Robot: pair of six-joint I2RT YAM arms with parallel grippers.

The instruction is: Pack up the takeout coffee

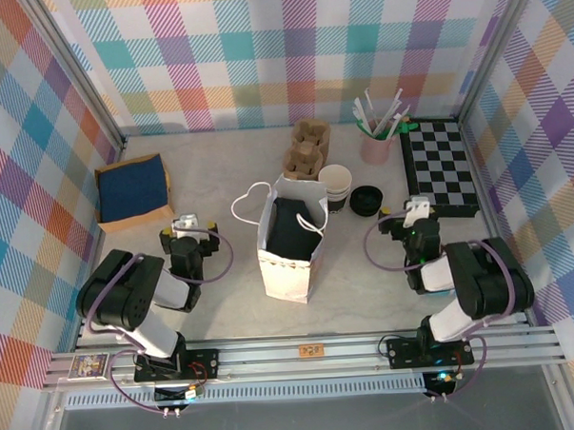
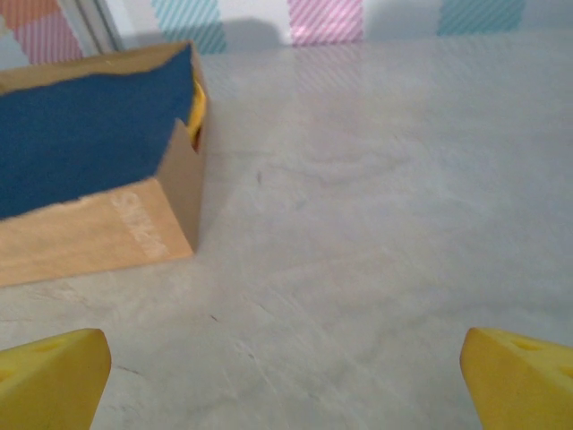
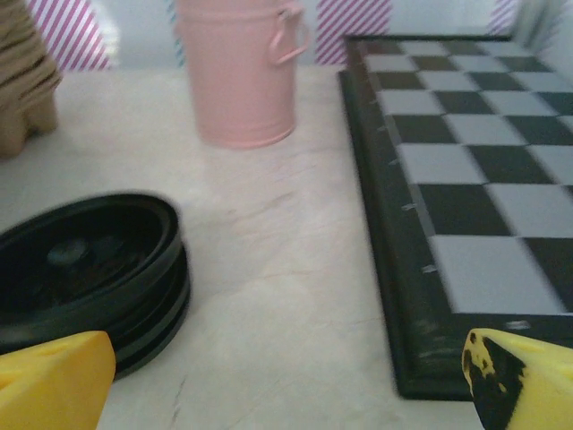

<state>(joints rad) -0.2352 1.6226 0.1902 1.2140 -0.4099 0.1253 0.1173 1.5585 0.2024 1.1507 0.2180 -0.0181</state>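
A white paper bag (image 1: 290, 241) with loop handles stands open in the middle of the table, and a dark shape fills its mouth. I cannot tell what that shape is. The lidded takeout coffee cup is hidden or out of view. My left gripper (image 1: 189, 231) rests open left of the bag, its yellow fingertips (image 2: 54, 376) wide apart over bare table. Right of the bag my right gripper (image 1: 416, 213) is open too, with nothing between its fingertips (image 3: 55, 378). It faces a stack of loose black lids (image 3: 85, 269).
Lidless white paper cups (image 1: 335, 186) stand stacked behind the bag, beside the black lids (image 1: 365, 200). Cardboard cup carriers (image 1: 307, 147), a pink pot of utensils (image 1: 376, 146) and a chessboard (image 1: 441, 165) sit at the back right. A brown box with blue contents (image 1: 132, 191) lies at the left.
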